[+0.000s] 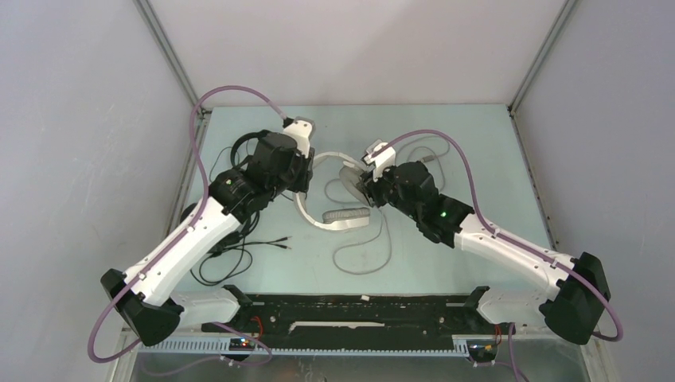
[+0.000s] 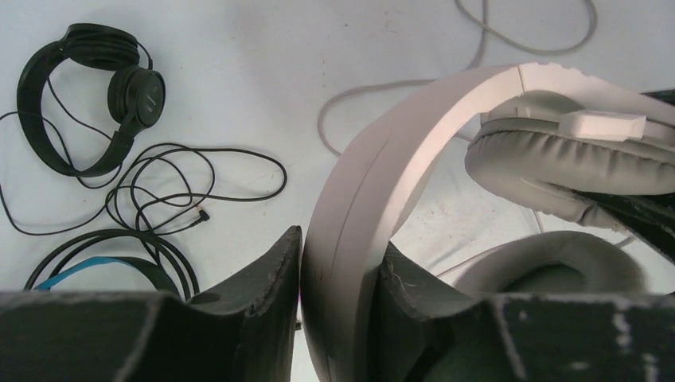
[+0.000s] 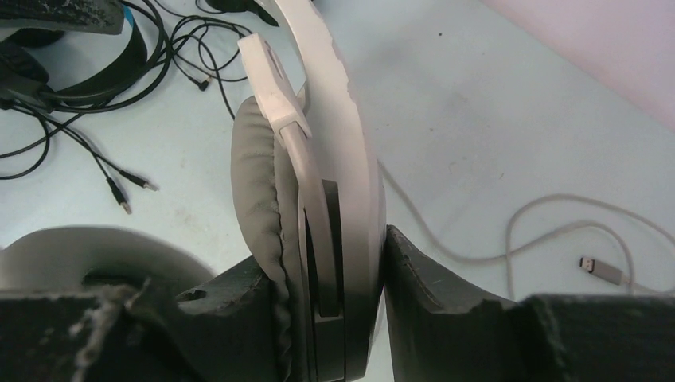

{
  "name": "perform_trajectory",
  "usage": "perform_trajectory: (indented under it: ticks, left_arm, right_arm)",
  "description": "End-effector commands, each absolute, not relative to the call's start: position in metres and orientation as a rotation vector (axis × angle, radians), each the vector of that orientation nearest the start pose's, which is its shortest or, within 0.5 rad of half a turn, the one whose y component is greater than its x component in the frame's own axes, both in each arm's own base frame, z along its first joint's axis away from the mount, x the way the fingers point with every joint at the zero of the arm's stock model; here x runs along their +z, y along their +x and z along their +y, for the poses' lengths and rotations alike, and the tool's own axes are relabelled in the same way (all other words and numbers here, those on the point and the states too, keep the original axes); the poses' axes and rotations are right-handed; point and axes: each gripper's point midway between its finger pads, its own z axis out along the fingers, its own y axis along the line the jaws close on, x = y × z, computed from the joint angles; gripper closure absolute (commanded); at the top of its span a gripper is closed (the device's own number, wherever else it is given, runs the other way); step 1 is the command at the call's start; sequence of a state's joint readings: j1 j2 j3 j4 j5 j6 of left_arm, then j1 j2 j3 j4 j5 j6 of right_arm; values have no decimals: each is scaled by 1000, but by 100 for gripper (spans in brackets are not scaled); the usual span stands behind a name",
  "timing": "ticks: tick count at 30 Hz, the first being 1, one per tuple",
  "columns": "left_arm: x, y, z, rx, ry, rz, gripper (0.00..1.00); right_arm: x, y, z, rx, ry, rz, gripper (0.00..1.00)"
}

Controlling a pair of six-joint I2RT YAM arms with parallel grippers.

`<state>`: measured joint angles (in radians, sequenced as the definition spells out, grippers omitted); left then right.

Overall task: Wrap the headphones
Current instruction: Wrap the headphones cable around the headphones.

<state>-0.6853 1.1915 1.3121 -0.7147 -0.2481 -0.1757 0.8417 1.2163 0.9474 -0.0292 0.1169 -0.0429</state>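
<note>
The white headphones (image 1: 344, 216) are held well above the table between both arms. My left gripper (image 2: 342, 243) is shut on their white headband (image 2: 374, 183), which fills the gap between the fingers. My right gripper (image 3: 322, 255) is shut on one grey-padded ear cup (image 3: 318, 159), one finger on the cushion, the other on the white shell. Their pale cable (image 1: 362, 255) trails loose over the table and ends in a plug (image 3: 602, 270). A slim black headset (image 2: 87, 95) lies at the left. The black headset with the blue-lined band (image 2: 87, 267) lies near it.
Loose black cables (image 1: 231, 255) with small jack plugs (image 3: 131, 195) sprawl over the left part of the table by the left arm. Grey walls with metal rails (image 1: 529, 72) close in the table at the back and sides.
</note>
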Motion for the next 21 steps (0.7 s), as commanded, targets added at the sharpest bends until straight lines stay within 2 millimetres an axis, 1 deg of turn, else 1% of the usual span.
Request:
perform_trajectory:
  ticks: [1,5,7,10,12,14,17,21]
  left_arm:
    - [288,292,-177,-178,318,2083,58]
    - [290,289,-174,-137,338,2093,46]
    - [290,285,-177,-143,371,2101,39]
    - [288,283,-178,-140,403,2106,33]
    - [286,283,-177,-118,417,2115,31]
    - [283,284,-174,-80,429,2123,26]
    - [283,284,-173,-27,452,2120,26]
    - [281,283,-179,25,489,2131,32]
  right_arm:
    - [291,285,297,546,-617,1677,71]
    - [289,286,296,531,-611,1709,72]
    - [288,287,296,523,-604,1716,72]
    - [288,289,296,520,-595,1717,72]
    - [288,289,296,519,-584,1721,72]
    - [287,291,295,516,-573,1726,73]
    - [285,293,294,504,-566,1736,73]
    - [284,294,294,502,-559,1741,74]
